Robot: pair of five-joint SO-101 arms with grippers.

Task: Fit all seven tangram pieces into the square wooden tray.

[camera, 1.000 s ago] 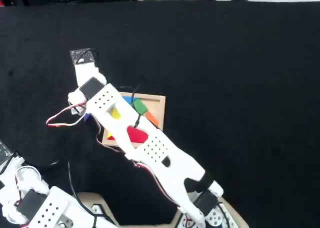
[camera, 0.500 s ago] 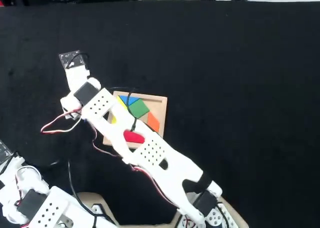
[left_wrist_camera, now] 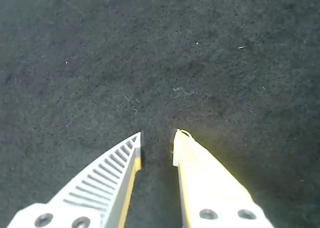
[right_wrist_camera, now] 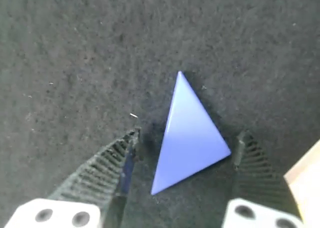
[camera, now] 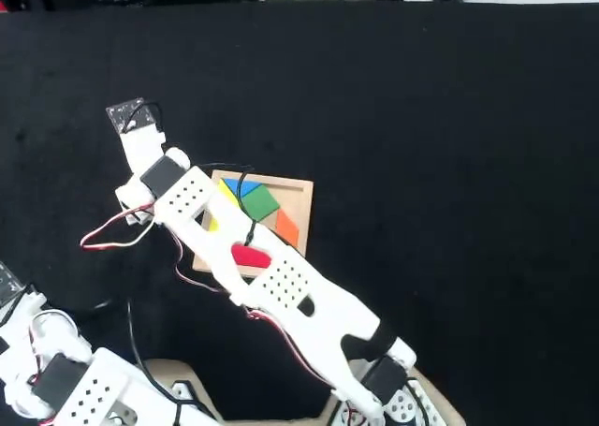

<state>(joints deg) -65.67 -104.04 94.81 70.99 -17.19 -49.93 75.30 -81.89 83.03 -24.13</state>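
**Tangram tray: five colours in, one triangle out on the cloth**

So here's where this run stands. The square wooden tray point(camera: 298, 194) sits left of centre on the black tabletop point(camera: 449, 117), and from the high view I can pick out a yellow piece point(camera: 211, 223), a blue piece point(camera: 245, 186), a green piece point(camera: 262, 202), an orange piece point(camera: 286, 227) and a red piece point(camera: 248, 255) inside it. The catch is that the right arm point(camera: 281, 276) lies diagonally right across the tray, so a good chunk of the inside is hidden. I can't tell if a sixth piece is tucked under there, or how neatly the visible ones are seated.

What's definitely not done: a periwinkle triangle point(right_wrist_camera: 187, 143) is lying flat on the cloth outside the tray. The tray's pale wooden edge peeks in at the corner of the right wrist view, so the triangle is just beside it, not far off.

The right gripper point(right_wrist_camera: 188, 134) hangs directly over that triangle with its jaws spread wide, one finger on each side of the piece and neither touching it as far as I can see. My guess is this is the line-up for a grab, nothing pinched yet.

The left gripper point(left_wrist_camera: 157, 138) is parked over bare cloth, jaws only a narrow gap apart and holding nothing. That arm sits at the near left corner of the table, well away from the tray.

I'd call it mostly done: five placed for sure, one triangle clearly left, and one piece I can't account for.
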